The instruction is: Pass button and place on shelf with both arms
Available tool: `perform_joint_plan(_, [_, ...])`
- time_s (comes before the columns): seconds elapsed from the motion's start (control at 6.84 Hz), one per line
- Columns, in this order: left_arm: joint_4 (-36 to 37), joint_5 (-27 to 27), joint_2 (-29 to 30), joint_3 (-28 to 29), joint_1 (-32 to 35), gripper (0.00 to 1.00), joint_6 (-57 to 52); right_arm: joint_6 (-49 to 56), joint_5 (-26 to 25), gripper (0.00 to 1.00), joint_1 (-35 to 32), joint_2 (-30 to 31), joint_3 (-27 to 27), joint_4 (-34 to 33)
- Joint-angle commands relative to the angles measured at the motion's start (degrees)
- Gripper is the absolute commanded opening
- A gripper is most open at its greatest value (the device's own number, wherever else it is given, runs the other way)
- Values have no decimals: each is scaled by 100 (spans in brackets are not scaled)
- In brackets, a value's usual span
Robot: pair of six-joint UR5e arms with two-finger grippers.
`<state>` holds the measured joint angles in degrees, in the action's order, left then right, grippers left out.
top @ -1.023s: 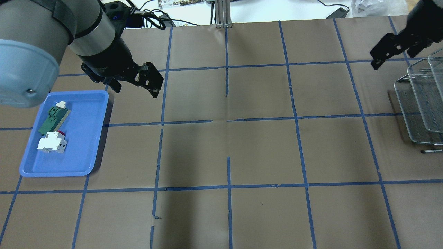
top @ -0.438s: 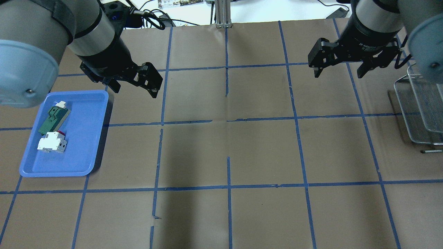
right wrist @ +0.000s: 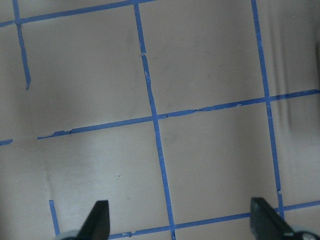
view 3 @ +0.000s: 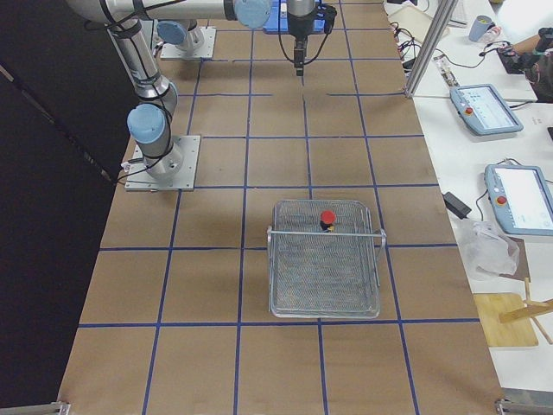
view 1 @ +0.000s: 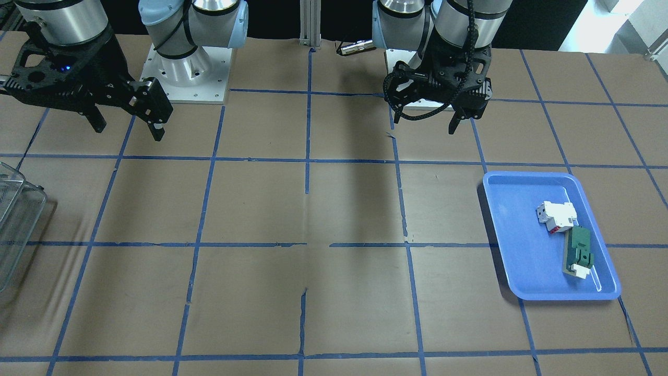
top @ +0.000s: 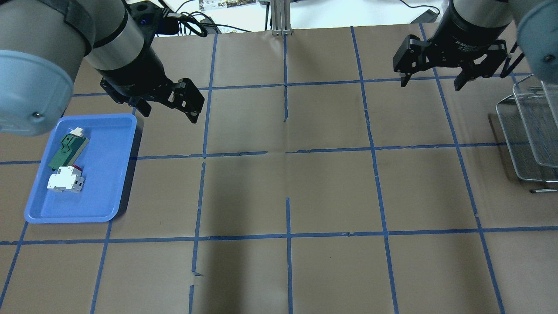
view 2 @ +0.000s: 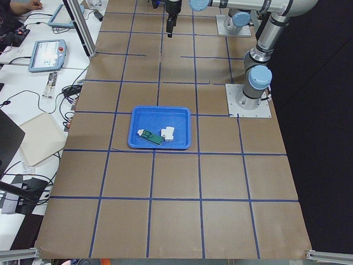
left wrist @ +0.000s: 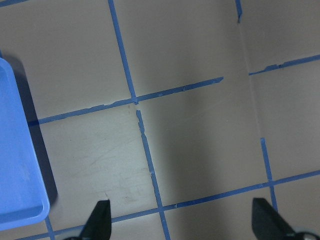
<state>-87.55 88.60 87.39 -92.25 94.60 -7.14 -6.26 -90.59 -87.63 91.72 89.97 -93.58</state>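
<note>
The button, with its red cap up, stands on the wire shelf near its far rim, seen only in the exterior right view. My right gripper is open and empty, hanging above the table left of the shelf; it also shows in the front view. My left gripper is open and empty, above the table just beyond the blue tray's far right corner; it also shows in the front view. Both wrist views show only taped table between open fingers.
The blue tray holds a white-and-red block and a green-and-white flat part. The brown table carries a blue tape grid. An aluminium post stands at the far edge, with cables behind it.
My right arm swung in from the right edge, away from the shelf, turned its open fingers downward over the table, then eased slightly back right. My left arm has not moved.
</note>
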Motion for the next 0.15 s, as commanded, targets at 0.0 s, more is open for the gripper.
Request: perform_joint_plan(0.0, [1, -10, -3, 6, -55, 100, -7, 20, 345, 100, 1, -14, 38, 59])
